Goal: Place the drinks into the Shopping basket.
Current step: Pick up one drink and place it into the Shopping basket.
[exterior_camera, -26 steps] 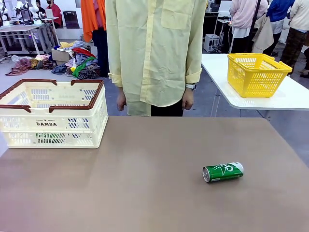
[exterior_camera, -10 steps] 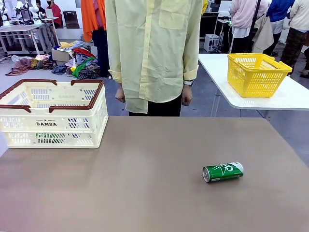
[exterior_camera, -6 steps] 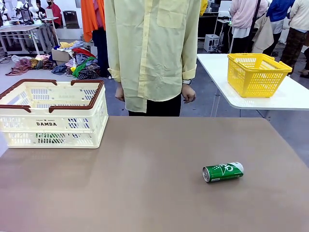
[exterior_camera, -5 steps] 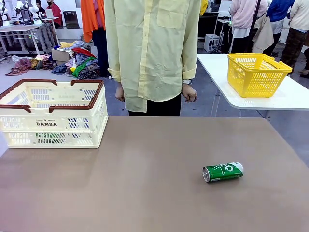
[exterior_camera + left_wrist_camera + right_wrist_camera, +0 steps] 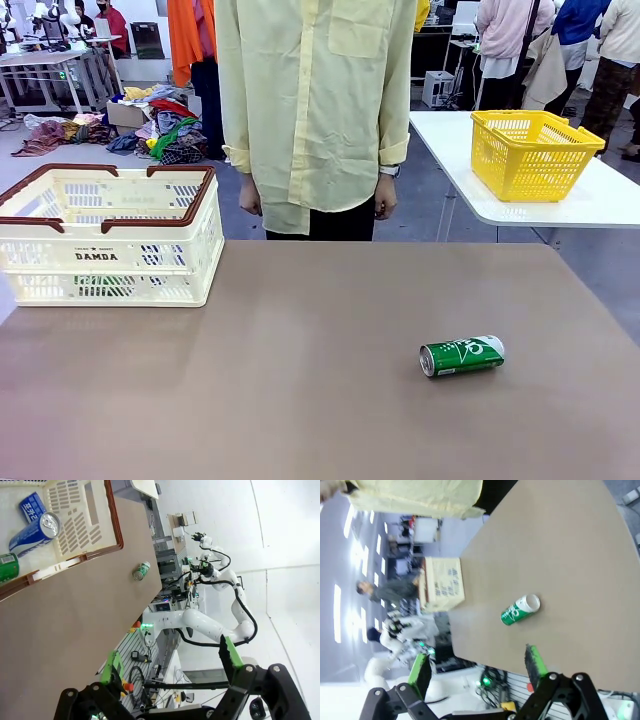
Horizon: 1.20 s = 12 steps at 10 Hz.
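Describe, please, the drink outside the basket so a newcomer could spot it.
On the brown table, look right, away from the cream Shopping basket at the far left. A green can with white lettering lies there on its side, alone on bare tabletop; the blue can sits inside the basket.

Your front view is bright and even, and everything in it looks sharp. Light falls from above, so the green can (image 5: 462, 356) at 4 o'clock casts just a thin, soft shadow on the table (image 5: 300, 400). In your right wrist view, the ceiling lights (image 5: 338, 614) glare white at 9 o'clock. In your left wrist view, the wall (image 5: 290, 540) at 2 o'clock is washed pale. Both wrist views bend near the edges.
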### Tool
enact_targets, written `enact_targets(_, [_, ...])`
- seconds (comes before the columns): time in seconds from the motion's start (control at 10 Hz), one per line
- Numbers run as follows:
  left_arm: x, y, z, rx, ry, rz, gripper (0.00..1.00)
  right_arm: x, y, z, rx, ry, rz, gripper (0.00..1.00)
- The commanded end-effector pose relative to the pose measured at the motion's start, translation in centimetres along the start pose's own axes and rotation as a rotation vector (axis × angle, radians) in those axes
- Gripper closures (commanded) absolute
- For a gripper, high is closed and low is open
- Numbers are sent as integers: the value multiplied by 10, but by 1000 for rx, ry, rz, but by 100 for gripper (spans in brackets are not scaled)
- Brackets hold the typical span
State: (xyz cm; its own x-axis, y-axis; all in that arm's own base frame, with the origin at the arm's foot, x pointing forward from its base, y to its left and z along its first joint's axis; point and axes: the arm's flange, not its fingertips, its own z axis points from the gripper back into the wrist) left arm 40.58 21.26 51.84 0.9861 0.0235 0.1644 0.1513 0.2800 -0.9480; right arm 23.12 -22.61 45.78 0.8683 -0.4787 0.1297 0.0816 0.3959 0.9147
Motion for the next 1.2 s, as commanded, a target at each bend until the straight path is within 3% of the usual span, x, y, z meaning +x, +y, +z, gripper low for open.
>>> enact_targets(0.0, [-5,-1,-3,0,5,-1,0,-6,44,-58,-170,144,127,0])
enact_targets(0.5, [-5,-1,-3,0,5,-1,0,-62,130,-223,-629,372,519,0])
enact_targets(0.8, [-5,-1,-3,0,5,-1,0,-101,121,-297,-832,436,674,0])
enact_targets(0.9, [-5,-1,-3,0,5,-1,0,-111,106,-312,-924,426,698,0])
enact_targets(1.1, [-5,-1,-3,0,5,-1,0,-122,78,-322,-992,413,669,0])
